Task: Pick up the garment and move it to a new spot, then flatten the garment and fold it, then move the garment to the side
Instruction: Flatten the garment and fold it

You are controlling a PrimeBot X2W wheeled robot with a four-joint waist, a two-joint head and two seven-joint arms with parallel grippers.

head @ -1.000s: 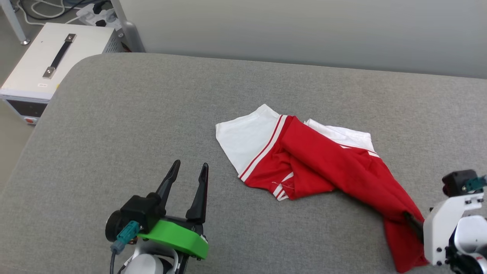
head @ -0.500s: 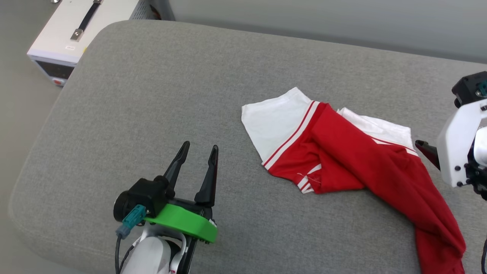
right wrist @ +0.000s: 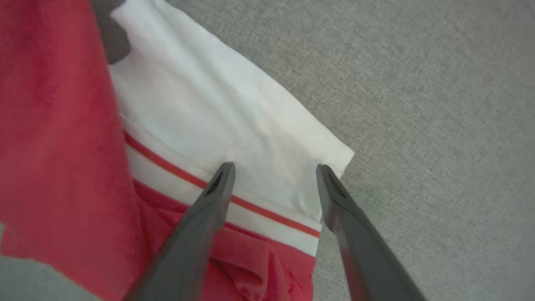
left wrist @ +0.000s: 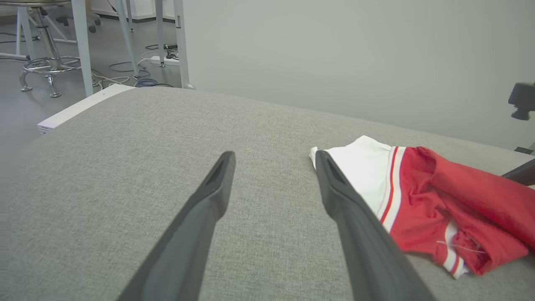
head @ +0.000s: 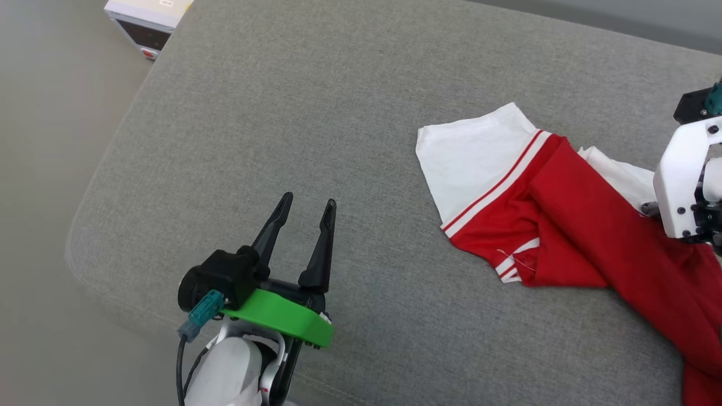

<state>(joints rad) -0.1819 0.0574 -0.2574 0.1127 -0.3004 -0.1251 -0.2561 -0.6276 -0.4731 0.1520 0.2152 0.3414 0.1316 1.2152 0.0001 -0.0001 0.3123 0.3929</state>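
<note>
Right gripper (right wrist: 273, 167) moved along garment (head: 592, 237) to white sleeve (right wrist: 234, 108), jaws wide, empty. Left gripper (head: 307, 201) wide, idle. Garment lay crumpled on cushion (head: 338, 113). Looked like flattening; next needed sleeve pinch, outward pull.

A grey fabric cushion (head: 338, 113) stands before a pale wall (left wrist: 355, 54); a white equipment box (head: 148, 17) sits on the floor (head: 45, 169) beside its corner.
</note>
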